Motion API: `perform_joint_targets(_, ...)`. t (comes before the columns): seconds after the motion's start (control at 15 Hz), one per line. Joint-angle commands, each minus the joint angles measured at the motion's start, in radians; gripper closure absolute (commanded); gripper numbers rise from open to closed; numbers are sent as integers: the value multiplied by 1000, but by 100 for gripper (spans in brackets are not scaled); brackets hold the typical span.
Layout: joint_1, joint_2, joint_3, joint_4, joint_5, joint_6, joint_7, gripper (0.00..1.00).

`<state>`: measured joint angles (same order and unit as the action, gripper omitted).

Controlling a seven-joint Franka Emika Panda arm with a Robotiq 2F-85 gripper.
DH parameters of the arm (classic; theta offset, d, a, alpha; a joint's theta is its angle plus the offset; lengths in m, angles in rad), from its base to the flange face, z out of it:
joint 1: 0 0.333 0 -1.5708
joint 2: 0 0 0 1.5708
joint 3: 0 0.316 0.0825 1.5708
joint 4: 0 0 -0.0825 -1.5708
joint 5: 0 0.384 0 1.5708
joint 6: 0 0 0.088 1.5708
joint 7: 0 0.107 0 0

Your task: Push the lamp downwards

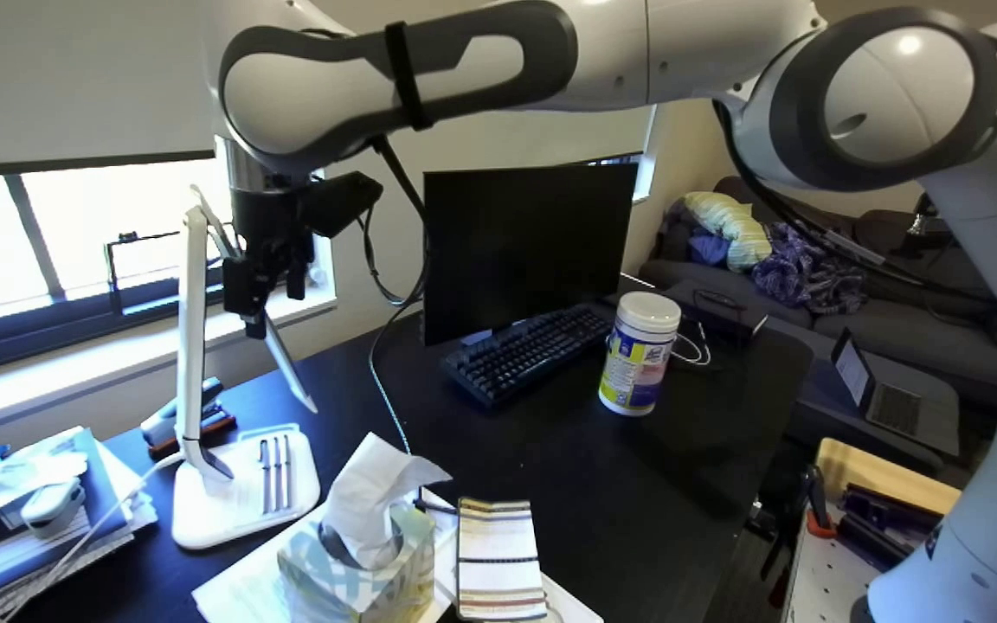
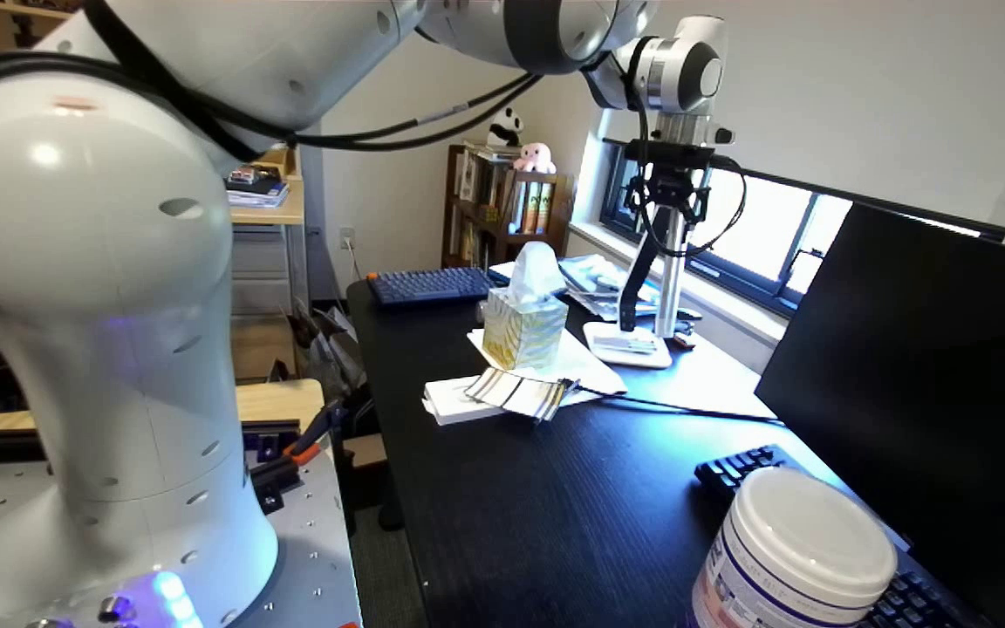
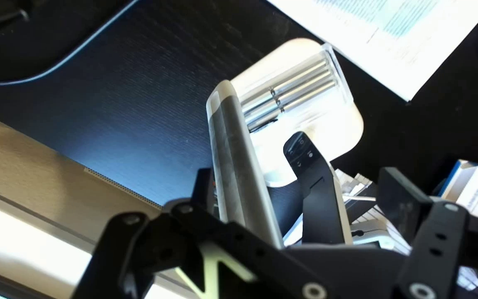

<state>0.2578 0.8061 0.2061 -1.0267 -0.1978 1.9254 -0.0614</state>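
The white slim lamp (image 1: 191,346) stands on its flat base (image 1: 243,484) near the window in both exterior views. Its light bar (image 1: 291,368) slopes steeply down from the top hinge beside the stem. In an exterior view, the stem (image 2: 639,275) looks dark and the bar (image 2: 670,279) silvery. My gripper (image 1: 272,296) is open at the upper part of the lamp, pointing down. In the wrist view, the bar (image 3: 237,162) and stem (image 3: 324,199) both show between the spread fingers (image 3: 301,191). The bar lies close to the left finger; contact cannot be told. The gripper body hides the lamp's top.
A tissue box (image 1: 360,562) stands on papers near the lamp base. Papers and a stapler-like item (image 1: 53,506) lie on its far side. A monitor (image 1: 529,251), keyboard (image 1: 533,346) and wipes canister (image 1: 637,355) stand further along the desk. The window sill (image 2: 738,301) runs behind the lamp.
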Motion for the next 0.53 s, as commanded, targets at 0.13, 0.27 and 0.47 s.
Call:
perform_joint_targets(0.13, -37, -184, -33, -223, -7, -11, 87, 0)
perform_joint_targets(0.27, -49, -212, -65, -259, 7, 27, 181, 0)
perform_joint_targets(0.47, -31, -221, -135, -273, 13, 25, 292, 0)
